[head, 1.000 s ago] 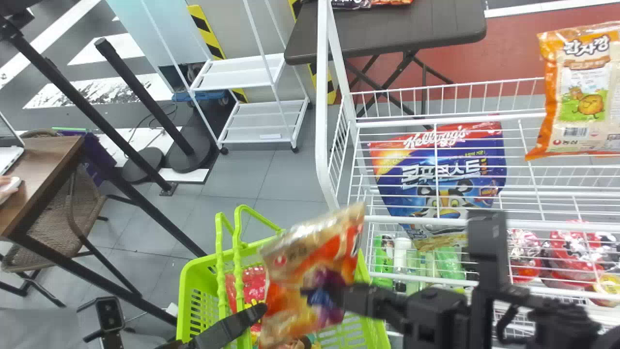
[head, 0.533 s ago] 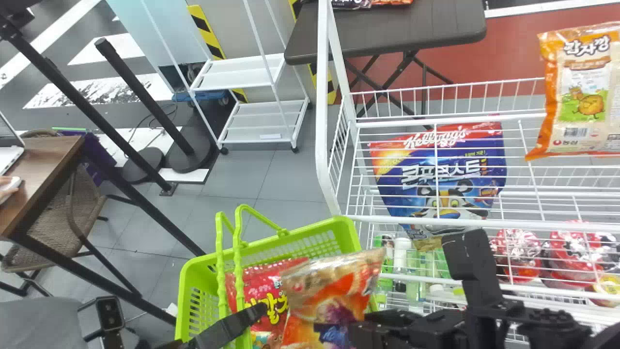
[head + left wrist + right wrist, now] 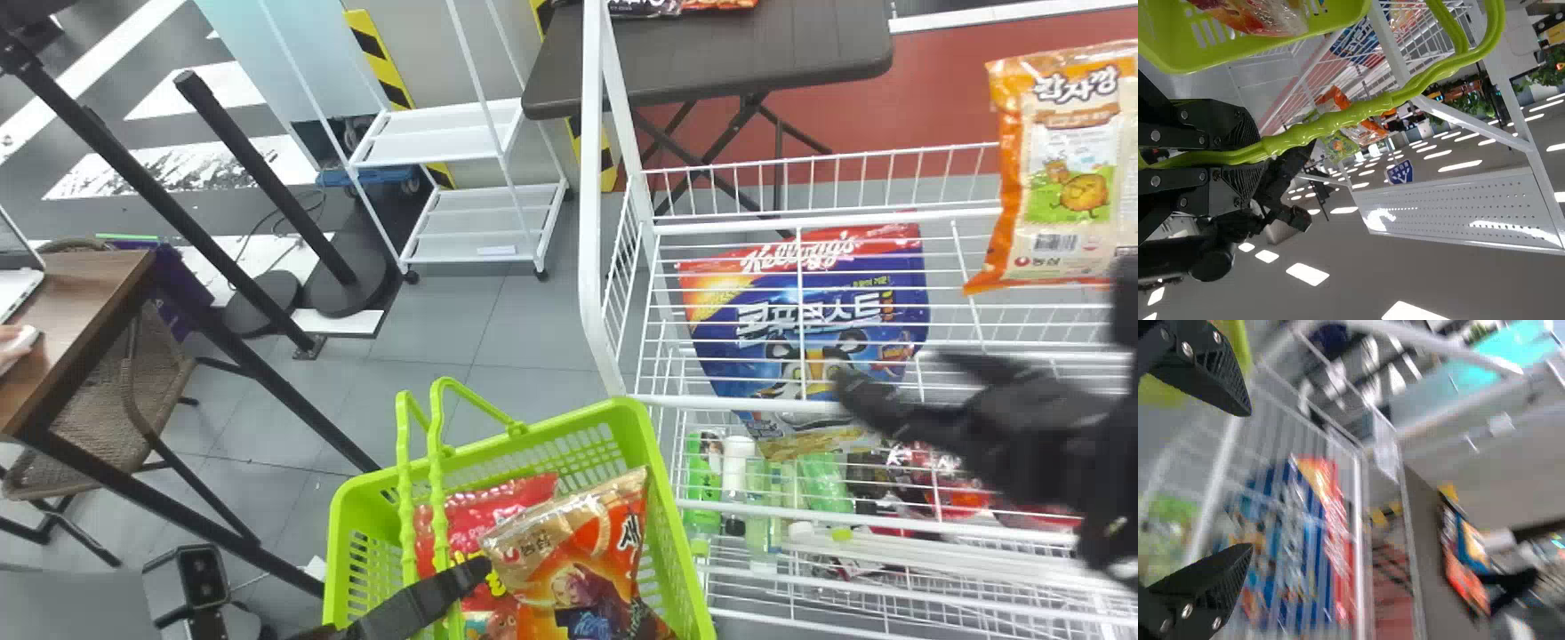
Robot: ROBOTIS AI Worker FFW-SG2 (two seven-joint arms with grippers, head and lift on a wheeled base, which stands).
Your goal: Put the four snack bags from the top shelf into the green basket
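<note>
Green basket handle (image 3: 1338,119), between jaws, left gripper (image 3: 469,574)

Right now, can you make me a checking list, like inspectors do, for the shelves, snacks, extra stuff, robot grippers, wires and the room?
Surface: white wire rack, with a potato snack bag at its upper right in the head view.
Job's things: green basket with a red snack bag and an orange snack bag in it.
Clutter: blue cereal bag and bottles lower in the rack.
Grippers: left gripper closed around the basket handle; right gripper open, holding nothing.
Cables: thin cord on the floor.
Surroundings: white cart, dark table, wooden desk.
</note>
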